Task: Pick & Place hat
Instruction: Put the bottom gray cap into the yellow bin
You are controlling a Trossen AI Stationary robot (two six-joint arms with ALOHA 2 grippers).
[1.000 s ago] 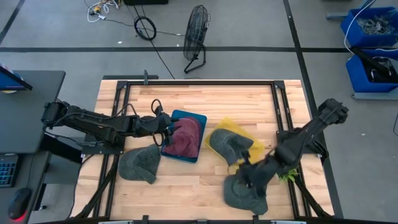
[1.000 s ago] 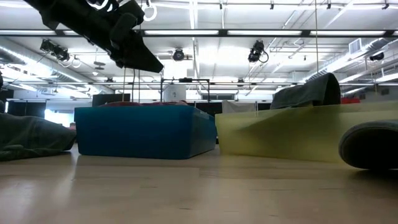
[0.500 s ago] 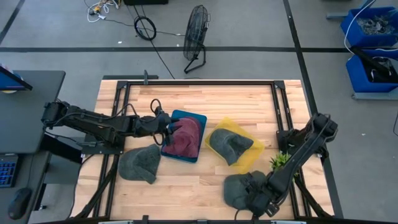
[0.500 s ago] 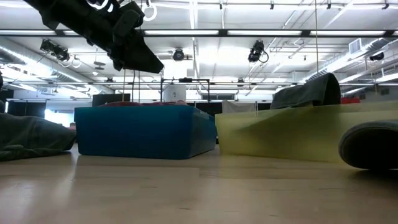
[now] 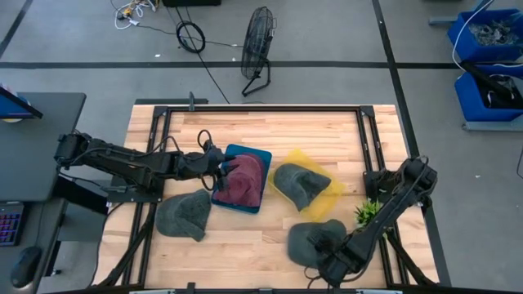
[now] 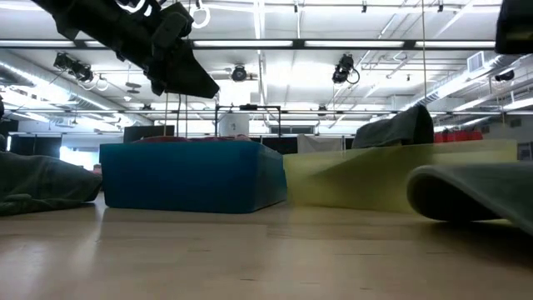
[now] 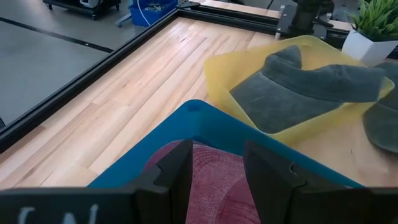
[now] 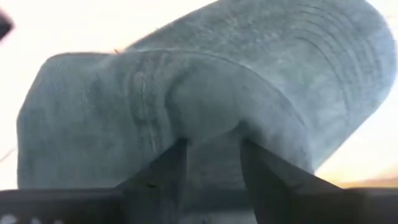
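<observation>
Counter: pale wood planks inside a black frame. Blue tray sits near the middle, landmark. Yellow tray just beside it on the right-arm side. Grey hat lies flat on the wood beside the blue tray's left-arm near corner. Second grey hat on the wood beyond the yellow tray, toward the near edge. Small potted plant farther out past the yellow tray.

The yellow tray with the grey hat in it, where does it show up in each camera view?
High view: yellow tray, right of centre.
Low view: right half.
Left wrist view: upper right, beyond the left gripper.
Right wrist view: not in it.
Shared landmark: the blue tray directly beside it.
</observation>
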